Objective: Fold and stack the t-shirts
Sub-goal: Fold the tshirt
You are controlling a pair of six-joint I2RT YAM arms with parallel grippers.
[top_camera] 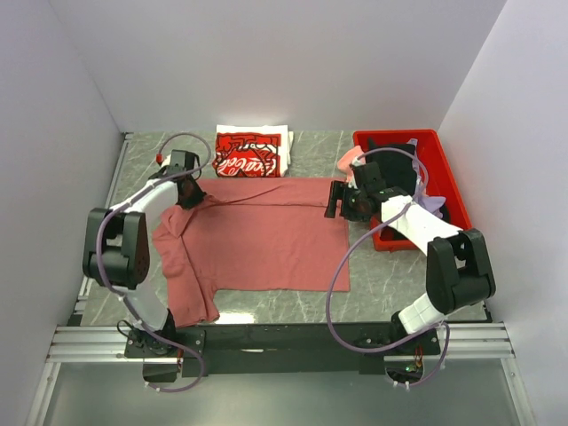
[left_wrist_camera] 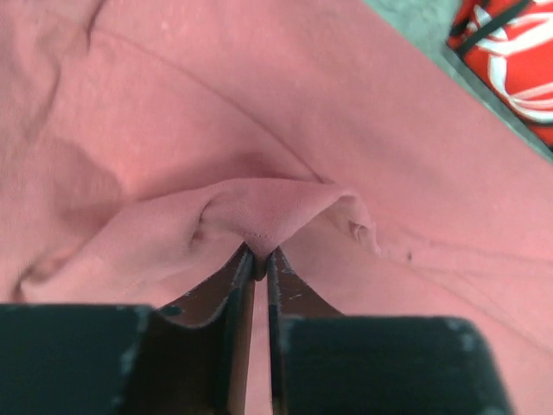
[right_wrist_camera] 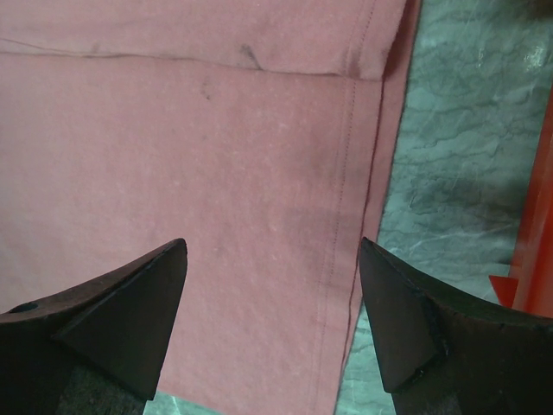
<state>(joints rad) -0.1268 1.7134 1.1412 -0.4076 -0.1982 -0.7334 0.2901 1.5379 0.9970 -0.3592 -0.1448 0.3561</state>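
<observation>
Top external view has the dusty-rose short-sleeved cloth t-shirt (top_camera: 257, 235) spread across the middle of the grey marbled tabletop (top_camera: 390, 275) with its far side folded over. Its hem is on the right and its sleeves are on the left, one of them reaching toward the near edge. The cloth bunches into wrinkles at its far-left corner.

At that corner the left gripper (top_camera: 189, 197) is down on the shirt. In the left wrist view its thin jaws are almost together, nipping a small raised fold of the rose cloth between their tips.

The right gripper (top_camera: 335, 200) is at the far-right corner of the same shirt. In the right wrist view its dark fingers (right_wrist_camera: 130, 303) are spread wide above the stitched hem. One is over the cloth and the other over bare tabletop just beside the edge, and nothing is between them.

Beyond the rose shirt, at the far edge of the table, lies the folded red-and-white cloth t-shirt (top_camera: 250, 153) with its white script logo facing up. It sits just beside the rose shirt's far edge.

To the right stands the red plastic bin (top_camera: 448, 177), near the right gripper. It holds a black garment (top_camera: 395, 151), a pink garment (top_camera: 348, 160) hangs over its left rim, and a lavender garment (top_camera: 433, 202) shows by the right arm
</observation>
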